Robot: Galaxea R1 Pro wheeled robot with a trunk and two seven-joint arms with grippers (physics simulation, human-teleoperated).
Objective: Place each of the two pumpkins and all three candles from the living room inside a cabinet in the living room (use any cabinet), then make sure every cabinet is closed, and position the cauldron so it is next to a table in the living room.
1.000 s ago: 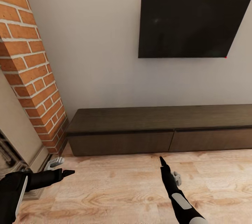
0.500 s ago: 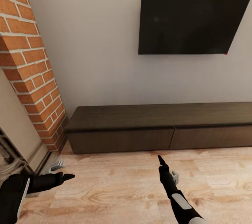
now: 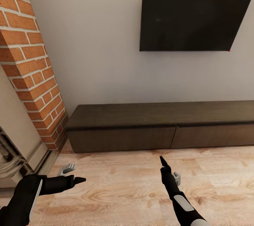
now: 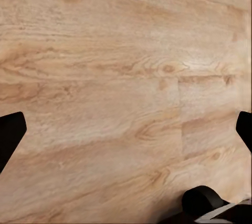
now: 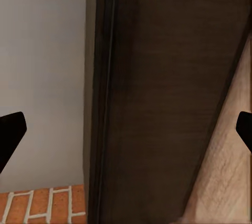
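The long, low dark-brown cabinet [image 3: 158, 127] stands against the wall ahead, both drawer fronts shut. Its dark front [image 5: 168, 87] also fills much of the right wrist view. My left gripper [image 3: 74, 173] hangs open over the wooden floor at the lower left, well short of the cabinet; in the left wrist view its fingertips [image 4: 10, 134] sit far apart over bare planks. My right gripper [image 3: 169, 168] is open too, pointing at the cabinet's middle, with nothing between its fingers [image 5: 11, 132]. Pumpkins, candles, cauldron and table are out of view.
A dark television [image 3: 194, 12] hangs on the pale wall above the cabinet. A red brick column [image 3: 31, 63] rises at the left, with a fireplace surround [image 3: 10, 159] at its foot. Light wooden floor [image 3: 123, 190] lies between me and the cabinet.
The whole picture has slid upward a little, so the camera has moved. My left gripper has shifted to the right in the picture. Both grippers stay open.
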